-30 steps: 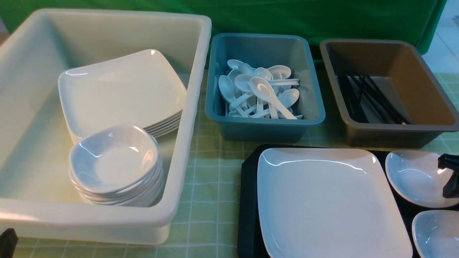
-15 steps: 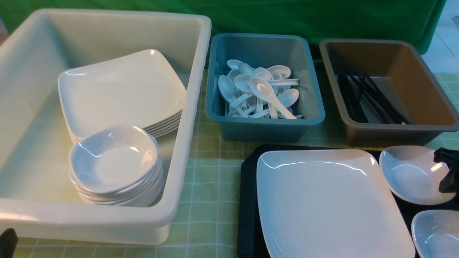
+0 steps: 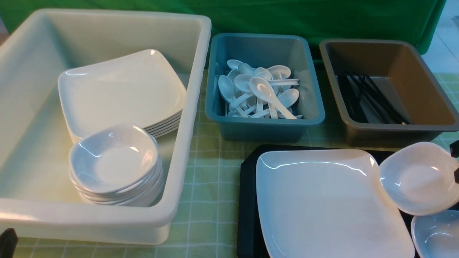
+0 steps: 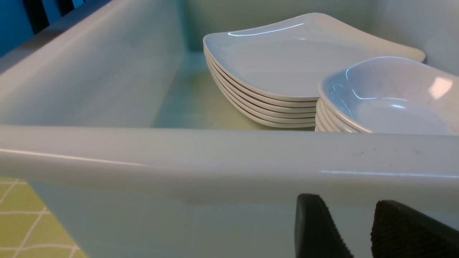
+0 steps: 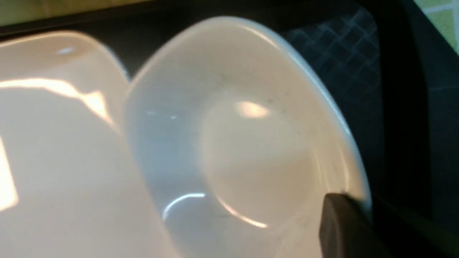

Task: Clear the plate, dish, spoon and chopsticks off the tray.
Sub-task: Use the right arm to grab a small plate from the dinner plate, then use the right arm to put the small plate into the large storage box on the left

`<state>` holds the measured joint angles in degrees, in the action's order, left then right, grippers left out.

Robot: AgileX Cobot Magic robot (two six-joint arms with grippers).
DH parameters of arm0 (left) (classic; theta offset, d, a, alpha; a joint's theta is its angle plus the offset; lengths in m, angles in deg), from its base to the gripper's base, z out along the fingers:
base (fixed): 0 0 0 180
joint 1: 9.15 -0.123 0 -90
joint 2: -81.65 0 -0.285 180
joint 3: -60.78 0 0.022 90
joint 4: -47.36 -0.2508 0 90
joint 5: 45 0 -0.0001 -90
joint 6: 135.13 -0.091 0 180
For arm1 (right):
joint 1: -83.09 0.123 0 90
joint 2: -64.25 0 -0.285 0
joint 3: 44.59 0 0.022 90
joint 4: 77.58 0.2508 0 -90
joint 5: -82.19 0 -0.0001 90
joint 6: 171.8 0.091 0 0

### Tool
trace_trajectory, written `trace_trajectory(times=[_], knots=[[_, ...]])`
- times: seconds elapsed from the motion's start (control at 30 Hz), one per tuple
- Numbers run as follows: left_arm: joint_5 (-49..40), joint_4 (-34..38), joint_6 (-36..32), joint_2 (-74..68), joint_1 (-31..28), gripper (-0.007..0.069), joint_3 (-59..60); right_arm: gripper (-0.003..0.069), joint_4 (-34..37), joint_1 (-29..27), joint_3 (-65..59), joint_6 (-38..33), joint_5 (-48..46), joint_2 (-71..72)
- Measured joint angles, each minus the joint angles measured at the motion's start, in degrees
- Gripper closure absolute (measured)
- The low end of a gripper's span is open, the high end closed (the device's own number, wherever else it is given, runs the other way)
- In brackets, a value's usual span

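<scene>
A large white square plate lies on the black tray at the front right. My right gripper, barely showing at the front view's right edge, is shut on the rim of a small white dish. The dish hangs tilted above the tray, its edge over the plate's corner. A second small dish rests on the tray below it. No spoon or chopsticks show on the visible part of the tray. My left gripper stands open and empty against the cream tub's front wall.
The cream tub at the left holds a stack of square plates and a stack of small dishes. A teal tub holds several spoons, and a brown tub holds black chopsticks.
My right gripper has closed on the small dish's rim and raised it. The dish has tipped and shifted left over the plate's corner. The left arm has not moved.
</scene>
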<state>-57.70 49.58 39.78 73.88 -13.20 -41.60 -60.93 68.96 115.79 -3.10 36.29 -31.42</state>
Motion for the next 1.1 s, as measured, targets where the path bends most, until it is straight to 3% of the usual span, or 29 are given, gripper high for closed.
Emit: trace_trajectory(times=[0.5, 0.67, 0.7, 0.73, 0.77, 0.93, 1.1], knots=[[0.00, 0.00, -0.05, 0.00, 0.00, 0.0401, 0.00, 0.0631, 0.53, 0.29, 0.00, -1.77, -6.62, 14.96], [0.00, 0.00, -0.05, 0.00, 0.00, 0.0401, 0.00, 0.0632, 12.39, 0.29, 0.00, -6.81, -9.13, 20.53], [0.00, 0.00, -0.05, 0.00, 0.00, 0.0401, 0.00, 0.0632, 19.15, 0.35, 0.49, -9.64, -10.77, 21.98], [0.00, 0.00, -0.05, 0.00, 0.00, 0.0401, 0.00, 0.0632, 19.98, 0.35, 0.57, -10.01, -10.99, 22.32], [0.00, 0.00, -0.05, 0.00, 0.00, 0.0401, 0.00, 0.0632, 25.47, 0.94, 1.56, -12.25, -12.44, 23.19], [0.00, 0.00, -0.05, 0.00, 0.00, 0.0401, 0.00, 0.0632, 34.22, 9.60, 8.05, -13.42, -12.65, 23.45], [0.00, 0.00, -0.05, 0.00, 0.00, 0.0401, 0.00, 0.0632, 35.24, 28.56, 13.00, -11.30, -0.90, 19.51]])
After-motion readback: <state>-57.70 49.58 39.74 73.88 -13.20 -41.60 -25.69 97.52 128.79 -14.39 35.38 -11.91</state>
